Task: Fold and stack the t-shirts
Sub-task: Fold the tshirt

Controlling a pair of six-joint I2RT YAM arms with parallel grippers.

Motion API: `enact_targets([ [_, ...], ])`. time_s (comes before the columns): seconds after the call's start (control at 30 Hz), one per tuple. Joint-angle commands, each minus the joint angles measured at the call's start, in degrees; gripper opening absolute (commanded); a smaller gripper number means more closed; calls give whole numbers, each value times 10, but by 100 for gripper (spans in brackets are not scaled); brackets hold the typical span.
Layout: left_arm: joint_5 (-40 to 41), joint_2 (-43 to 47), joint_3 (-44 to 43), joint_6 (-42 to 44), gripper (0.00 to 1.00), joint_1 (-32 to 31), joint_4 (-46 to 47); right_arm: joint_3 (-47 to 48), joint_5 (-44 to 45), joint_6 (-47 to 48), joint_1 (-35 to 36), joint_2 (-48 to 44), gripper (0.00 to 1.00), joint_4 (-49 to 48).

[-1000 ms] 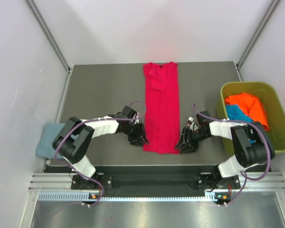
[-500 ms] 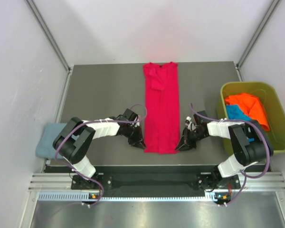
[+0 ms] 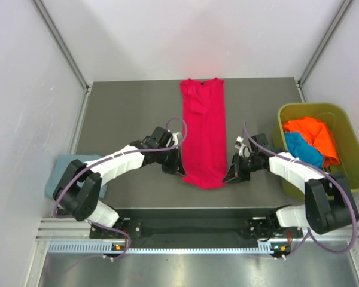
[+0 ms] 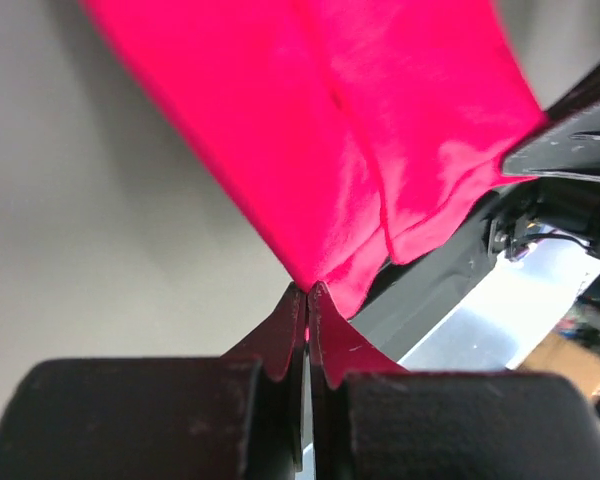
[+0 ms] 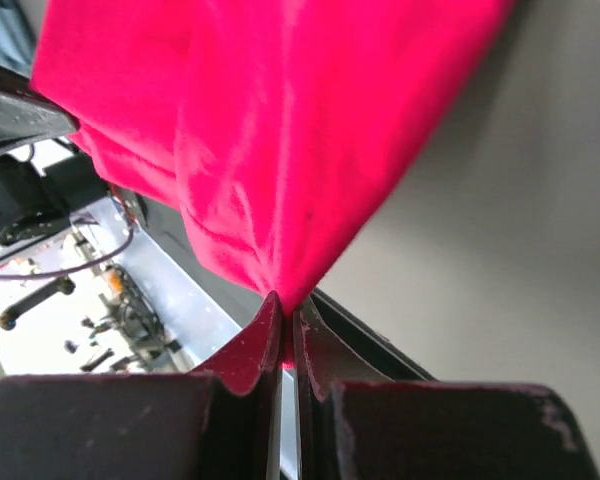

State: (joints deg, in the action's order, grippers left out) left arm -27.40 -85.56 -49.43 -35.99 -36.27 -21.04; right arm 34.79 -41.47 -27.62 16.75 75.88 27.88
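1. At the far left, the grey-blue t-shirt [image 3: 61,174] lay flat across the left edge of the dark table [image 3: 125,113]. The base of the left arm hid part of it.
2. The left arm reached across the table towards the middle. The left gripper [image 3: 180,170] sat at the near left corner of the red t-shirt [image 3: 203,125], with its jaws closed on the cloth. In the left wrist view the two fingers [image 4: 280,335] were pressed together with the red corner pinched between their tips, and the fabric fanned out from there in a taut peak.
3. The red t-shirt lay as a long narrow strip down the middle of the table, with its collar at the far edge and its sides folded in. Its near end was drawn in and rounded between the two grippers.
4. The right gripper [image 3: 228,177] was at the near right corner of the same shirt, its jaws also clamped on the cloth. The right wrist view showed the fingertips [image 5: 250,345] meeting on a pulled-up point of red fabric.
5. At the right edge of the table stood the olive-green bin [image 3: 350,179]. It held the orange t-shirt [image 3: 316,131] in a crumpled heap, and the turquoise t-shirt [image 3: 300,146] touched the orange one on its near left side.
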Motion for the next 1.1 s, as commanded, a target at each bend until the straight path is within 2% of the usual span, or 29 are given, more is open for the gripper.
enact_targets([
  [0.0,11,27,-58,66,0,-2,-37,57,7,37,4,-33,0,34],
  [0.3,54,0,-240,135,0,-1,-102,184,16,50,-15,-27,0,48],
  [0.43,74,-30,-318,156,0,1,-104,240,14,44,-27,0,0,32],
  [0.9,71,-164,-387,162,0,80,-54,382,18,34,-76,183,0,-38],
  [1.07,68,-219,-445,159,0,103,-43,449,21,39,-79,252,0,-41],
])
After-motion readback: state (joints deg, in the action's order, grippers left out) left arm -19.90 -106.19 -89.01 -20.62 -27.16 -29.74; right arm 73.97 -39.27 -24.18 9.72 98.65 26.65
